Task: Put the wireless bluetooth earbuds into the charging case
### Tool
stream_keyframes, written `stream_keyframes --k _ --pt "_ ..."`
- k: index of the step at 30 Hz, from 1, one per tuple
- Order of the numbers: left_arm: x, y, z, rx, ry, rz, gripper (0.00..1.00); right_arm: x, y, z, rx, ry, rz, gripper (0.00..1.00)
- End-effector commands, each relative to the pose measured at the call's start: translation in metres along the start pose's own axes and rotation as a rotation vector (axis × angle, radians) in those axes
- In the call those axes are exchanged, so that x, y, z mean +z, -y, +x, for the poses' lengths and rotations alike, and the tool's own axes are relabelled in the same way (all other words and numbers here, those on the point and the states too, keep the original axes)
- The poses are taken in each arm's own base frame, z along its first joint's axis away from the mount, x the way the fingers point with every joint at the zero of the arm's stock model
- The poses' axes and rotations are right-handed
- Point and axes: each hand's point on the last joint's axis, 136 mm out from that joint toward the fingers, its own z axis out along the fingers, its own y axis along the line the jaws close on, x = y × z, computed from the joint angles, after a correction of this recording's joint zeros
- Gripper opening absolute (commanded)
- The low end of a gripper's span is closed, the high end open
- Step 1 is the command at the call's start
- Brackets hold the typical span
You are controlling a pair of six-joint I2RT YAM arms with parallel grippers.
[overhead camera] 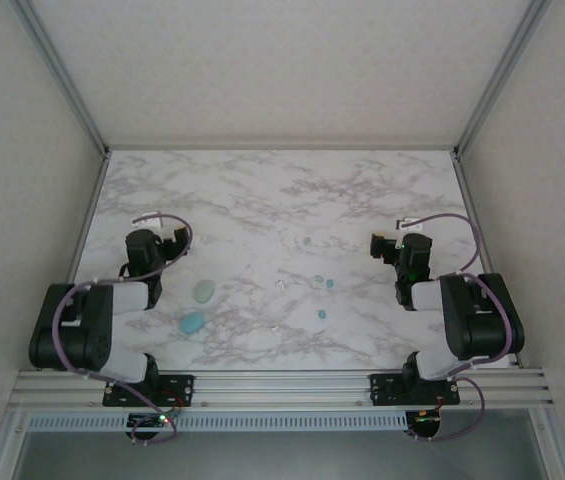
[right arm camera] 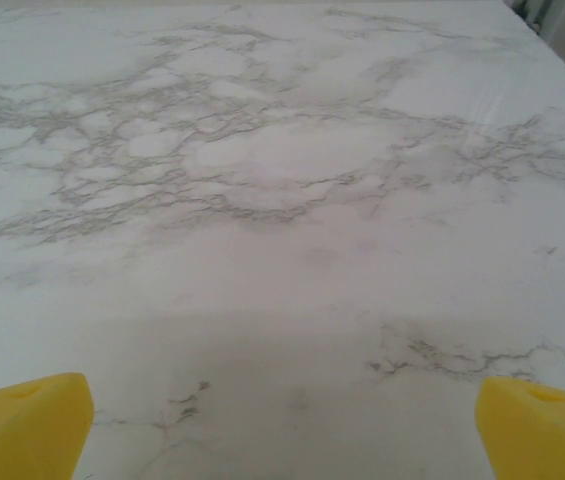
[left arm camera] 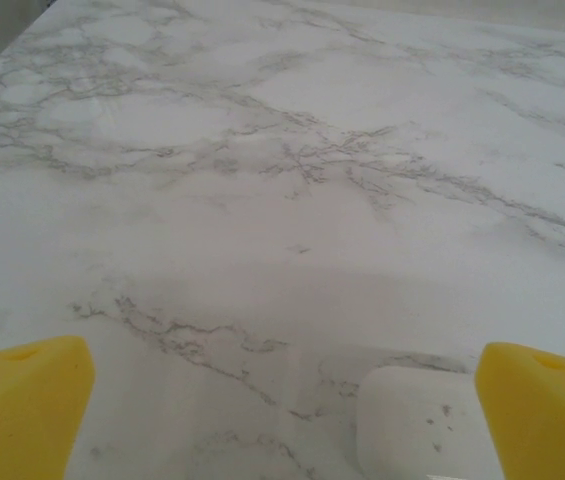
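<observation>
Earbuds (overhead camera: 321, 314): tiny bean-shaped specks, most pale teal, a few fainter and whitish. They lie loose on the marble desk (overhead camera: 262, 190), scattered about its middle. Count: four teal, two whitish, though the whitish ones are barely legible. All sit between the two arms, nearer the right hand (right arm camera: 282, 420) but apart from it. The left hand (left arm camera: 282, 415) is farther off. Two oval cases lie near the left arm: pale greenish case (overhead camera: 204, 290) and teal case (overhead camera: 193, 322). Both hands are spread wide and empty.
</observation>
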Motion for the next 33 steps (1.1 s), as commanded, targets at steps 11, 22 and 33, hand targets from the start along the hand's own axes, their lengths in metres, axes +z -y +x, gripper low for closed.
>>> stream_keyframes --k 11,22,33 --pt "-0.005 0.040 -0.009 -0.168 -0.466 0.160 0.72 -0.062 -0.072 -0.056 0.212 -0.343 -0.413 0.96" --pt "-0.004 0.034 0.028 -0.227 -0.702 0.057 0.71 -0.099 -0.083 -0.041 0.352 -0.408 -0.466 0.96" --pt "0.004 0.035 0.049 -0.081 -0.797 -0.039 0.76 -0.098 -0.078 -0.019 0.382 -0.471 -0.421 0.98"
